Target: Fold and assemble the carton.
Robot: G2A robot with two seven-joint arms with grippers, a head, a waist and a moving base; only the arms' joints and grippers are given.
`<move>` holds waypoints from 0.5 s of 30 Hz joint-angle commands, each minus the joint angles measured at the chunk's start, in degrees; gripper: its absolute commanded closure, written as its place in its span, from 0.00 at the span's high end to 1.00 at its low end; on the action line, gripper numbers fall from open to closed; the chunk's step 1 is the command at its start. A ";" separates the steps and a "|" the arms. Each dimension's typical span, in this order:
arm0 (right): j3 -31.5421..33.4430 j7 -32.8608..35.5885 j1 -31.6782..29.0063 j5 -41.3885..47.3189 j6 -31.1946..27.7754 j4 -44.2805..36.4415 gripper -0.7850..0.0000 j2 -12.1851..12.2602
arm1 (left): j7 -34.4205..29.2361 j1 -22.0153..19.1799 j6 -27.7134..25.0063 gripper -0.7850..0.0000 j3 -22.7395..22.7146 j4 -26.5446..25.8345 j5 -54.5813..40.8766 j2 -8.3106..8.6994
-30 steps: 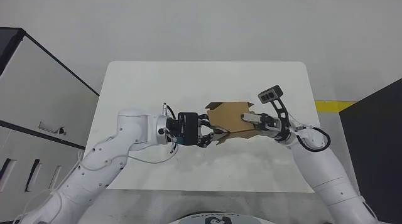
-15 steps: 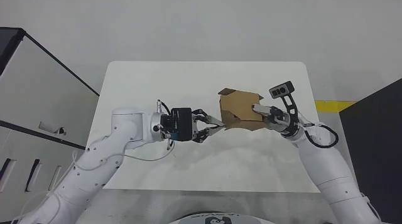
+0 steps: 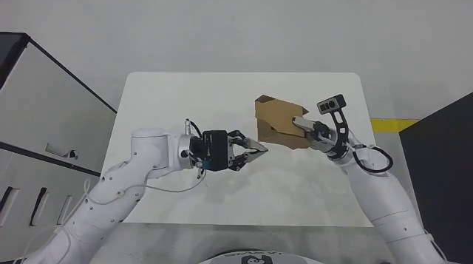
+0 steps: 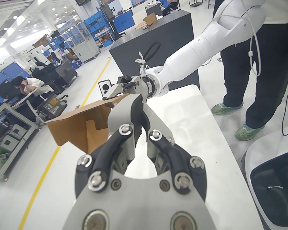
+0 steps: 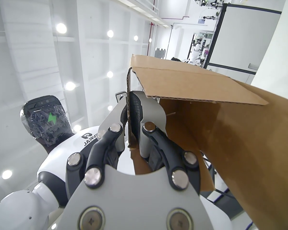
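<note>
white table [image 3: 185,101] under corrugated carton [image 3: 277,120] clamped by right end effector [image 3: 298,123]; left end effector [image 4: 138,101] closed.

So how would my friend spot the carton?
Start at the white table. Over its right half is a brown cardboard carton, partly opened, flaps loose. It is the only brown thing there, and the right gripper pinches one edge.
</note>
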 commanded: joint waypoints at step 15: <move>1.15 5.33 -0.78 -0.13 0.42 -0.35 0.00 0.17 | -0.57 0.22 0.66 0.00 0.02 0.28 0.05 -0.05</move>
